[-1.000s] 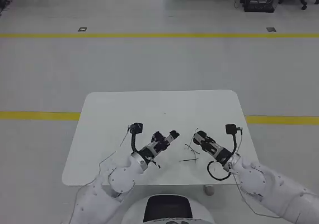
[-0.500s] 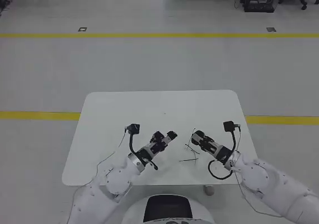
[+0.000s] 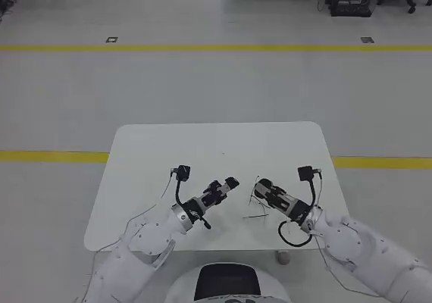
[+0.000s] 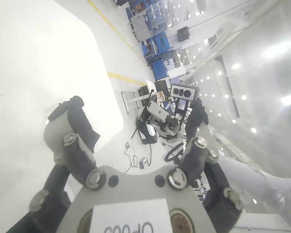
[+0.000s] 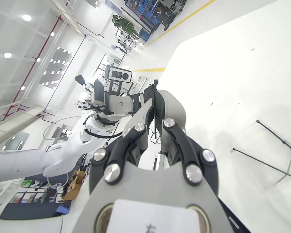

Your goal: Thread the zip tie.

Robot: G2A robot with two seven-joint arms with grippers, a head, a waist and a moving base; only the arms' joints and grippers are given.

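- White table (image 3: 163,144), rounded corners, matte top, standing on a pale grey floor (image 3: 49,91).
- Two yellow lines (image 3: 216,48) across that floor: one well beyond the table, one passing beneath it.
- Right gripper (image 5: 154,95) above the near half of the tabletop, pads pressed together on a black zip tie (image 5: 156,81); the tie's head pokes out just past the fingertips.
- Left gripper (image 4: 135,109) opposite, near the right one, spread wide with nothing between its fingers (image 4: 74,115).
- Loose zip ties (image 5: 263,162), black and thin, flat on the tabletop just beside the right gripper, toward the front edge.
- Around the table, an open hall with white walls and a high ceiling dotted with rows of round lights.
- Blue shelving (image 4: 160,67) along the far side, past the yellow line.
- A potted plant (image 5: 123,26) by more blue racks, and a red pipe (image 5: 52,27) running up the wall.
- Cables (image 4: 133,156) trailing on the floor off the table's corner.
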